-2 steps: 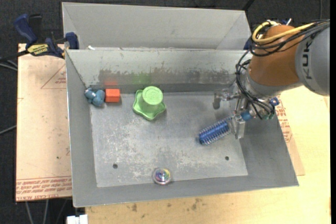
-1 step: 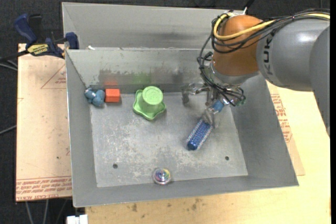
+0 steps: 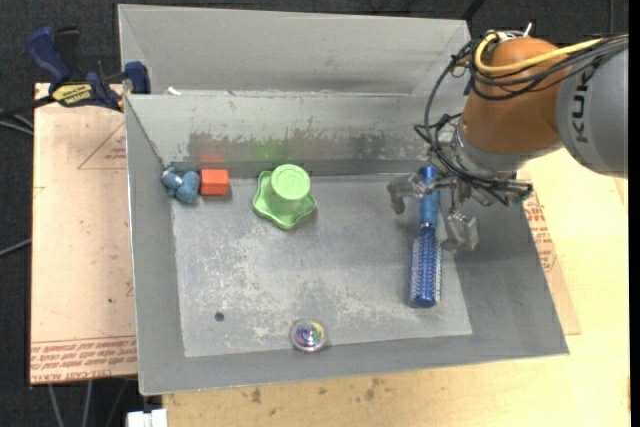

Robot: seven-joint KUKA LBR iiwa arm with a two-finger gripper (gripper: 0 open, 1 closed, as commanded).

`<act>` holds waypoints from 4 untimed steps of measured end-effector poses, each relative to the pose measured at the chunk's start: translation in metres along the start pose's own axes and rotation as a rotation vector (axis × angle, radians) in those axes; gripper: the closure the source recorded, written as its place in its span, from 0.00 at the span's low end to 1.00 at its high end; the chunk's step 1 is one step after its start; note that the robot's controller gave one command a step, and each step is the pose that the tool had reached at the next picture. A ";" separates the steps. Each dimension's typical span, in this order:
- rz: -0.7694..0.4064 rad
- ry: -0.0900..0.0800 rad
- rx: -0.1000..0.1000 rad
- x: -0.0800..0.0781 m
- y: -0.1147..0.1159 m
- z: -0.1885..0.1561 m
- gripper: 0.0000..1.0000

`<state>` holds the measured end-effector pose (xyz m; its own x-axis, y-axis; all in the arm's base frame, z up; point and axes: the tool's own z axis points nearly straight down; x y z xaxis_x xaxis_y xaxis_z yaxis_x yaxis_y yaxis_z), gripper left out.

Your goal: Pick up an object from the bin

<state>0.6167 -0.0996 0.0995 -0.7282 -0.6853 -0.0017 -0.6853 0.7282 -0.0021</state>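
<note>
Straddling the blue bristly plastic hairbrush [image 3: 425,270] at its handle, gripper [image 3: 430,213] fingers wide apart; green plastic cup [image 3: 285,195] well left of it.

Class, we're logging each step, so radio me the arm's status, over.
Gripper open, straddling handle of blue brush. Brush flat on bin floor, right side. Nothing in the way; green cup well off left.

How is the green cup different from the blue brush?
The green cup is round and squat; the blue brush is long and thin. The green cup stands by the back wall; the blue brush lies flat on the right, beneath the gripper. Both rest on the floor of the bin.
</note>
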 end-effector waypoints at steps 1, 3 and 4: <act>-0.115 -0.015 -0.017 0.034 -0.021 0.021 0.00; -0.138 -0.003 0.003 0.065 -0.007 -0.057 1.00; -0.163 -0.003 0.004 0.084 0.047 -0.175 1.00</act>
